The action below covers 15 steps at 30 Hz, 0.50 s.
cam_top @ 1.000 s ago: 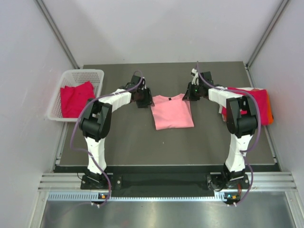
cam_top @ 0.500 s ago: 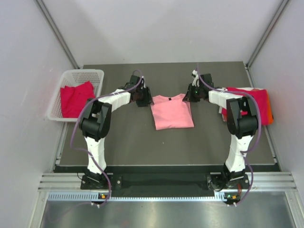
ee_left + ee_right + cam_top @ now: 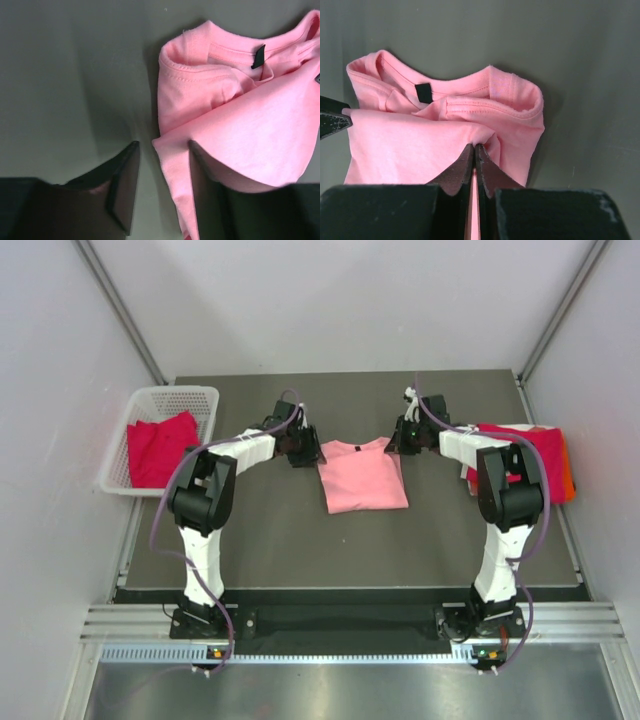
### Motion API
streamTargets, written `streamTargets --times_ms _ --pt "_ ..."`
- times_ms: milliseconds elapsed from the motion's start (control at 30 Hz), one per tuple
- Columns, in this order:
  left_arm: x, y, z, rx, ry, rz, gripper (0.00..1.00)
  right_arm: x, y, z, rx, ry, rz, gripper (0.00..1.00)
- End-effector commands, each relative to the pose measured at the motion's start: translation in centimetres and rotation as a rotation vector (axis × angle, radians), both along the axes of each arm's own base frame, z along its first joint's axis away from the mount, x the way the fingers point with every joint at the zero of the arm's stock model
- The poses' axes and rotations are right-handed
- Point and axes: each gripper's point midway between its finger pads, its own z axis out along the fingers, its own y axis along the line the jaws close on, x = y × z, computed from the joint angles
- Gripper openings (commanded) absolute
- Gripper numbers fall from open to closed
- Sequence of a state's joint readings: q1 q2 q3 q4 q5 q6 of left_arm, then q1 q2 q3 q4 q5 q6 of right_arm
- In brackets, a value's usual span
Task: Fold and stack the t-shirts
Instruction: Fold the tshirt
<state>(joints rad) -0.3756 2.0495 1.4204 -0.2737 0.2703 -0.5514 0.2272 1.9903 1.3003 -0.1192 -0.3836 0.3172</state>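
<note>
A folded light salmon-pink t-shirt (image 3: 362, 476) lies in the middle of the dark table. My left gripper (image 3: 306, 453) is at its far left corner, open; in the left wrist view (image 3: 162, 150) the shirt's corner (image 3: 172, 165) hangs between the spread jaws, against the right one. My right gripper (image 3: 398, 443) is at the far right corner, shut on a pinch of the pink cloth (image 3: 485, 137) in the right wrist view (image 3: 474, 147). A crimson-magenta t-shirt (image 3: 160, 448) lies in the basket. Another crimson one (image 3: 535, 455) lies at the right, on an orange one (image 3: 569, 480).
A white mesh basket (image 3: 170, 400) stands at the table's left edge. The stack at the right overhangs the table's right edge. Grey walls close in on the left, right and back.
Both grippers stay at the shirt's far corners. The arms have shifted only very slightly.
</note>
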Motion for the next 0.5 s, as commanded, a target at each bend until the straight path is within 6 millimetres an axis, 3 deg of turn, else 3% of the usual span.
streamTargets --times_ms 0,67,167,200,333,467 --pt "0.4 -0.7 0.3 -0.048 -0.023 -0.015 0.45 0.9 0.8 3.1 0.022 -0.095 0.015 0.0" --pt "0.5 -1.0 -0.2 -0.056 -0.011 -0.018 0.38 0.8 0.9 3.1 0.022 -0.092 0.015 0.0" --pt "0.8 -1.3 0.1 -0.067 -0.01 -0.022 0.04 0.8 0.8 3.3 0.023 -0.095 0.014 0.0" --pt "0.8 -1.2 0.2 -0.067 -0.013 -0.019 0.0 0.8 0.8 3.5 0.024 -0.1 0.014 0.0" --pt "0.8 -0.6 1.8 -0.051 -0.063 -0.001 0.0 0.5 0.6 4.5 0.024 -0.127 0.003 0.0" --pt "0.9 -0.1 4.7 -0.043 -0.124 0.007 0.0 0.3 0.0 6.6 0.021 -0.183 -0.024 0.0"
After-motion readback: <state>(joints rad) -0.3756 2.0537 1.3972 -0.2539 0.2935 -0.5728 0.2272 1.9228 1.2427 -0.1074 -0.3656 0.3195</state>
